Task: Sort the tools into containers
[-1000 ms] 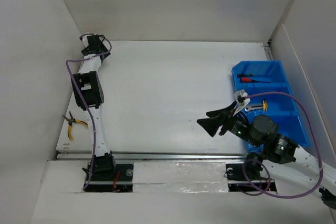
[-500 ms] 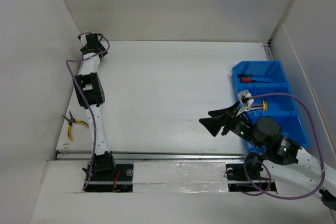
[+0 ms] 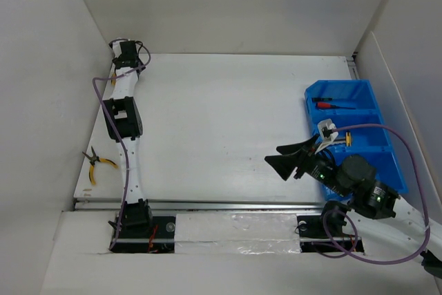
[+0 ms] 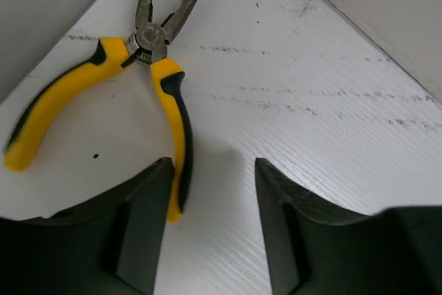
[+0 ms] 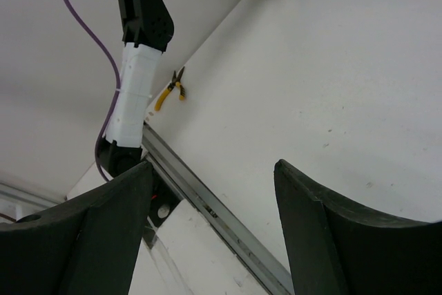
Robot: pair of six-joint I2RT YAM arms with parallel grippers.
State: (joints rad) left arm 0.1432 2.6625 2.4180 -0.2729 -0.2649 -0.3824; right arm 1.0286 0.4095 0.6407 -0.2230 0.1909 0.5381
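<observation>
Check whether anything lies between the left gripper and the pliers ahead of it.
Nothing visible does. The pliers lie flat on the table just ahead of the left gripper, its jaws parted, one yellow handle reaching in beside a finger.

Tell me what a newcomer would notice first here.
The bright blue bin at the right edge of the table stands out, with screwdrivers in its far compartment. In the left wrist view, yellow-handled pliers lie spread open just ahead of the left gripper, at the far left corner.
</observation>
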